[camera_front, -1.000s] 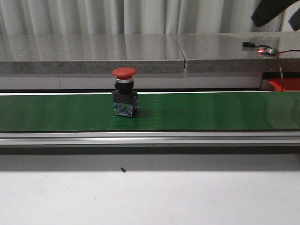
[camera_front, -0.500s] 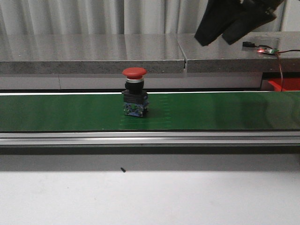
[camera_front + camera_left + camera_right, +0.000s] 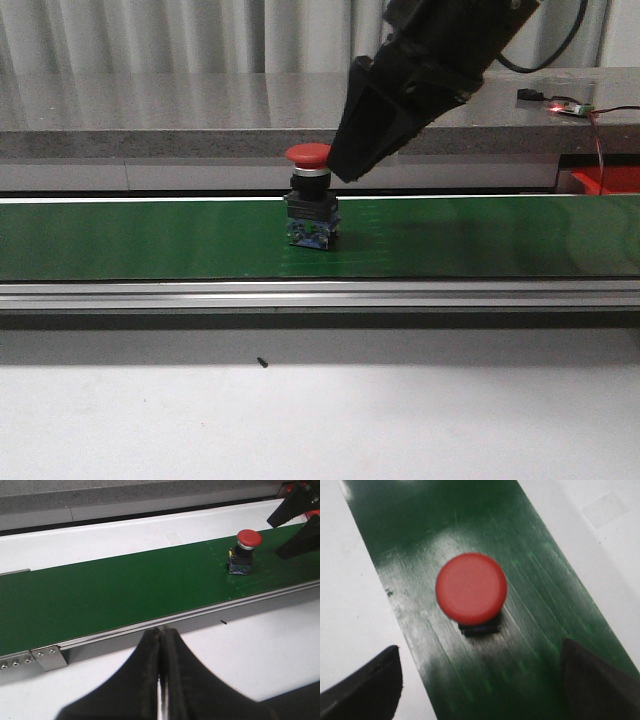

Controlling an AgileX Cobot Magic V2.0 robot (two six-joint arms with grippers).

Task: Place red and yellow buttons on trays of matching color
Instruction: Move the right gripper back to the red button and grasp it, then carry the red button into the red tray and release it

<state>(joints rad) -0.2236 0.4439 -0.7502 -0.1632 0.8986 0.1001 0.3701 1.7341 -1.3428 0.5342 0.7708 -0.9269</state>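
The front camera looks level across the green conveyor belt (image 3: 150,240). The left wrist camera views the belt obliquely from farther off; the right wrist camera looks down at a slant, close. All share the belt's red button (image 3: 308,155).

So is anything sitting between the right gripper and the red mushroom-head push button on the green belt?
Nothing visible. The open right gripper hangs just above the red mushroom-head push button, and its fingers straddle bare green conveyor belt on either side. No other object shows on the belt.
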